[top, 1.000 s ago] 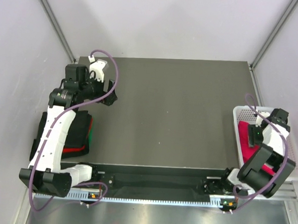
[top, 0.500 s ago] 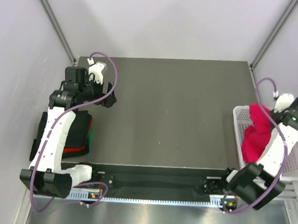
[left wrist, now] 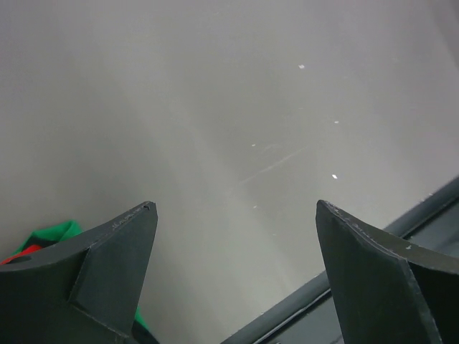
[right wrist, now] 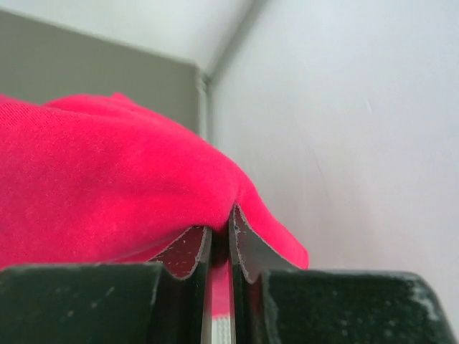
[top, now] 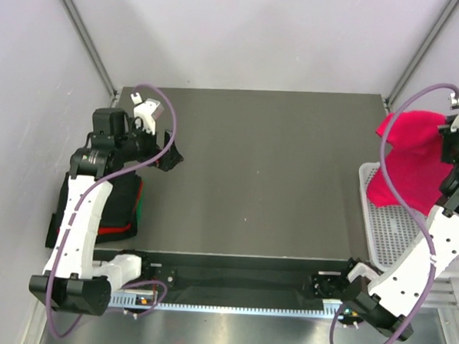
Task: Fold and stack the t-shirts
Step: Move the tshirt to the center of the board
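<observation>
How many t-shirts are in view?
4. The magenta-red t-shirt hangs from the right gripper over the mesh basket; the black t-shirt, red t-shirt and green t-shirt lie piled at the table's left edge. The left arm may hide more.

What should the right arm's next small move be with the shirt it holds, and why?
Probably carry it left over the table and lower it: the right gripper is shut on the magenta shirt, which hangs bunched above the white basket and needs flat space for folding.
</observation>
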`<action>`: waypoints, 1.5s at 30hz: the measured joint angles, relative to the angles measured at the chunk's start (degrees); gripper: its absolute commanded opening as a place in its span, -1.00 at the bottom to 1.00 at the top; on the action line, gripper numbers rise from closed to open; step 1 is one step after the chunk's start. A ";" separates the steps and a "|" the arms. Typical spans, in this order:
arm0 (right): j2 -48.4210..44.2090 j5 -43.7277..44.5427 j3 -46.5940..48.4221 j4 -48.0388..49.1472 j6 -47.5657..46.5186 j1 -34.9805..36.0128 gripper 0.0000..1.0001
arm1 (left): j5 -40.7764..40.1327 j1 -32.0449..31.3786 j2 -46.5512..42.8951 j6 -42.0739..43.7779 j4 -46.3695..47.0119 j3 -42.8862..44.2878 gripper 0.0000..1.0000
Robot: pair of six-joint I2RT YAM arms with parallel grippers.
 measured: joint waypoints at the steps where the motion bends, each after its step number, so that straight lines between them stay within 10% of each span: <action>1: 0.00 -2.62 1.16 0.04 0.63 0.15 -0.94 | 0.81 0.00 -0.50 0.02 0.00 -0.11 0.91; 13: 1.05 -34.84 8.57 31.93 41.11 6.75 -1.00 | 0.28 1.16 -2.99 0.22 -0.02 -0.46 0.89; 18: 13.29 -24.83 19.61 26.51 35.15 26.21 -1.00 | 0.31 1.55 -2.78 0.17 -0.04 -0.46 0.89; 30: 29.79 -3.39 -3.89 11.56 18.01 50.01 -0.88 | -1.81 3.39 -2.67 0.44 0.02 -3.67 0.87; 31: 29.77 -3.32 -4.85 11.08 17.29 51.39 -0.43 | -1.92 3.41 -2.64 0.44 0.11 -3.67 0.86; 33: 29.75 -2.43 -5.62 12.13 16.68 53.81 -0.18 | -1.95 3.52 -2.38 0.46 0.17 -3.67 0.86; 45: 21.53 19.06 -20.59 29.68 8.70 57.75 -0.08 | -1.42 4.33 -2.32 0.48 0.20 -4.07 0.86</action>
